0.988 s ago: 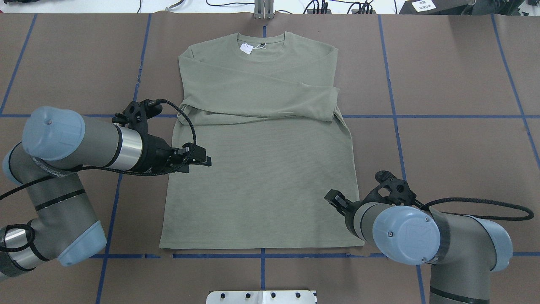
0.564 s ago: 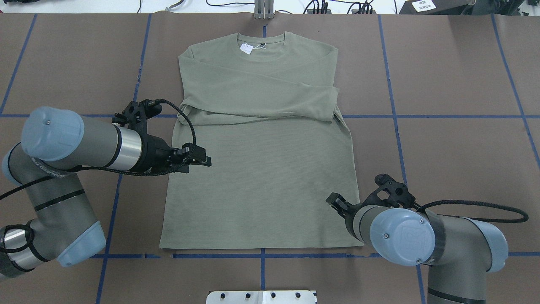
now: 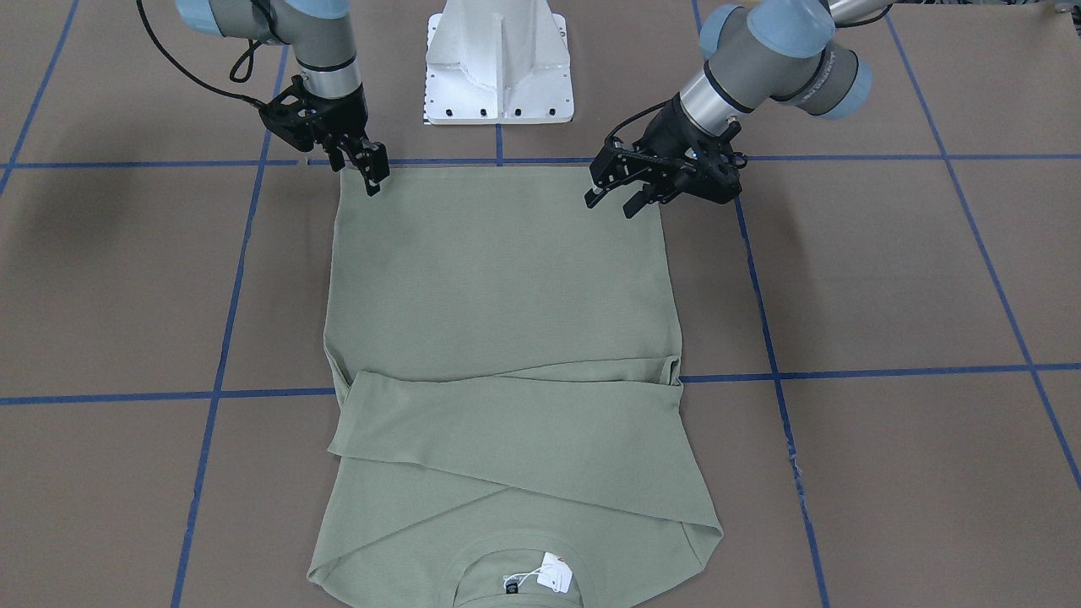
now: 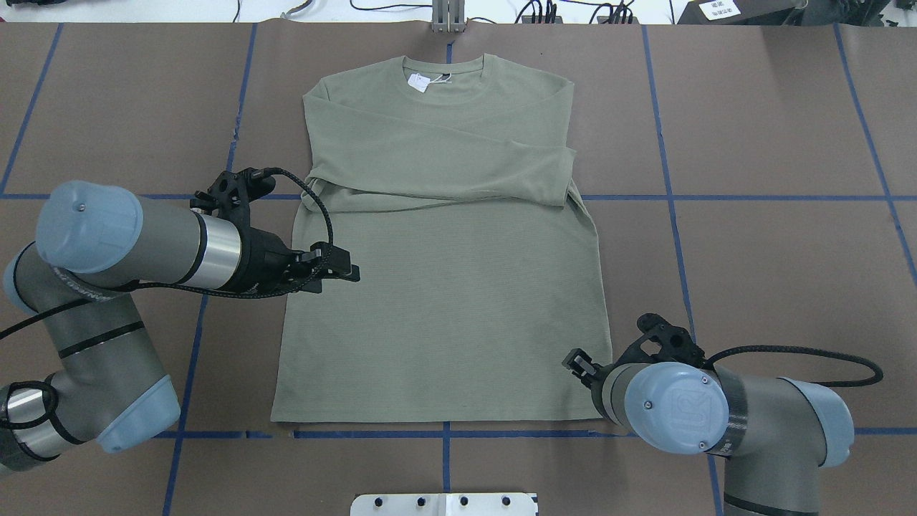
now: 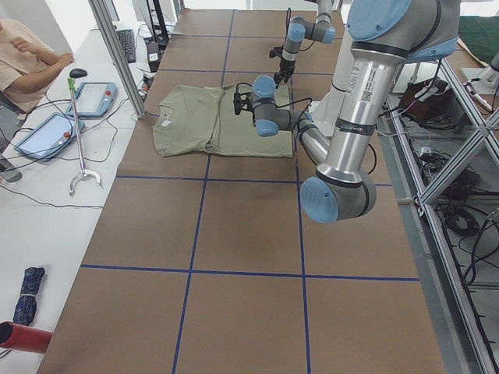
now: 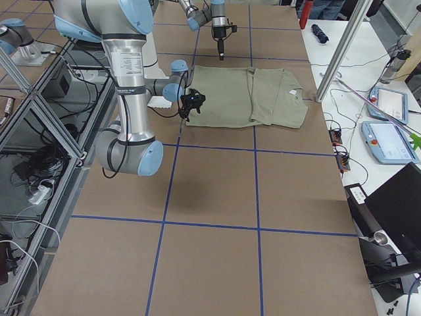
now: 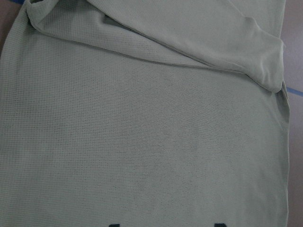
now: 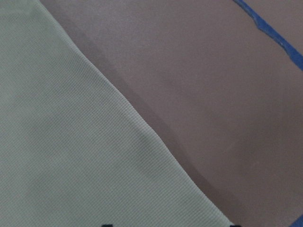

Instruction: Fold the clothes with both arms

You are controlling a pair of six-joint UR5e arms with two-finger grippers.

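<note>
The clothes, one sage-green long-sleeved shirt (image 4: 444, 308), lie flat on the brown table with both sleeves folded across the chest and a white hang tag (image 4: 419, 82) at the collar. My left gripper (image 4: 347, 271) hovers open over the shirt's left side edge at mid-body; in the front view this left gripper (image 3: 611, 201) is empty. My right gripper (image 4: 575, 357) is open and low over the hem's right corner, also seen as the right gripper (image 3: 372, 175). The right wrist view shows the shirt's edge (image 8: 71, 142) running diagonally over bare table. Folded sleeves (image 7: 199, 38) fill the top of the left wrist view.
The white pedestal base (image 3: 498, 59) stands just behind the hem. Blue tape lines (image 4: 670, 193) grid the table. A metal post (image 4: 448, 16) sits beyond the collar. A person (image 5: 27, 58) sits at a side table with tablets (image 5: 101, 97) past the collar end.
My right gripper has moved toward the hem's right corner, closer to the robot's base. The left arm has barely moved. The shirt lies as before.
</note>
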